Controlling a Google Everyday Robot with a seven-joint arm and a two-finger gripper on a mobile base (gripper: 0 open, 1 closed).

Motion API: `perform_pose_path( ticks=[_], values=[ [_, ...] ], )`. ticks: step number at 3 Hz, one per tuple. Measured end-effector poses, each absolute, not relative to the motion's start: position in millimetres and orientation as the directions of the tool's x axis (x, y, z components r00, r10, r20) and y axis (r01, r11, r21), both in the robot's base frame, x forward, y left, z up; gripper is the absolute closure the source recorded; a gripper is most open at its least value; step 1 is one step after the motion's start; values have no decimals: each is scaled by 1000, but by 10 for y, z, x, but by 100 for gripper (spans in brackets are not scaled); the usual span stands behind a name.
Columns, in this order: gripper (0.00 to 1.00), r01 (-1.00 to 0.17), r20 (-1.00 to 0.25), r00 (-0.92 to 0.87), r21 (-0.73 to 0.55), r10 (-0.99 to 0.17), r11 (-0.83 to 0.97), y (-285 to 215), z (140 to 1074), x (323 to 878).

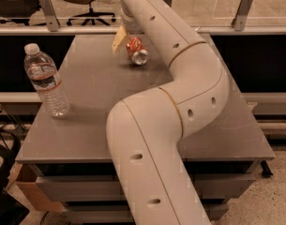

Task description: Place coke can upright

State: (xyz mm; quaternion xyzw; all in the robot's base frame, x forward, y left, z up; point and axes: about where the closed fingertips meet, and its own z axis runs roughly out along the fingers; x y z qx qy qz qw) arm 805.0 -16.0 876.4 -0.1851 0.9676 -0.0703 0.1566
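My gripper [124, 40] hangs low over the far side of the table [95, 102]. The arm hides most of it, so I cannot tell whether it is wide or closed. The coke can [137, 51] lies on its side just beside it, silver end toward me, perhaps touching it. The water bottle [45, 81] stands upright near the left edge, well apart.

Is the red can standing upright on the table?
No, the coke can lies on its side, silver end toward the camera, the gripper right beside it at the far end of the table.
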Motion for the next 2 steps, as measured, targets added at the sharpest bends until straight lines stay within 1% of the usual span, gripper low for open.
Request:
perform_pose_path(
  ticks=[2],
  values=[
    [0,-349,-261,-886,-170,-384,922,-78,8638,8036]
  ],
)
